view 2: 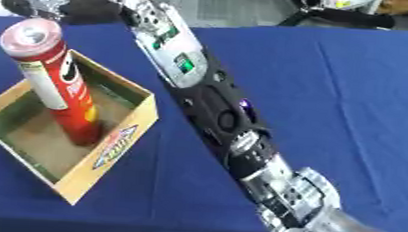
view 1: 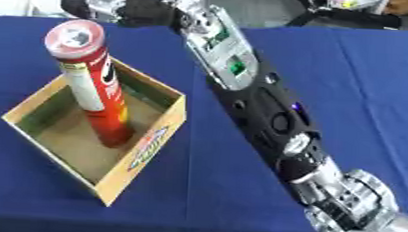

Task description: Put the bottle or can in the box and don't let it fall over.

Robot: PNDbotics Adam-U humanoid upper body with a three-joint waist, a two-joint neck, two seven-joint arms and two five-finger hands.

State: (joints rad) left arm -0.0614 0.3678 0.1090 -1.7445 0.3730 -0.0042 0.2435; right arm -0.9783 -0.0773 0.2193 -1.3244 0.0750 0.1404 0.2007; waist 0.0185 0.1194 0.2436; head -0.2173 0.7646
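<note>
1. The table, under a blue cloth, fills both views.
2. The right arm runs from the lower right corner up to the far edge, black with silver joints.
3. The box, open cardboard with a printed front wall, sits at the left on the cloth.
4. The can, a tall red tube with a white band and a silver-rimmed top, stands inside the box, nearly upright, leaning slightly back and left.
5. The right hand is at the far edge, above and behind the can top; I cannot tell how its fingers are set, nor whether it touches the can.
</note>
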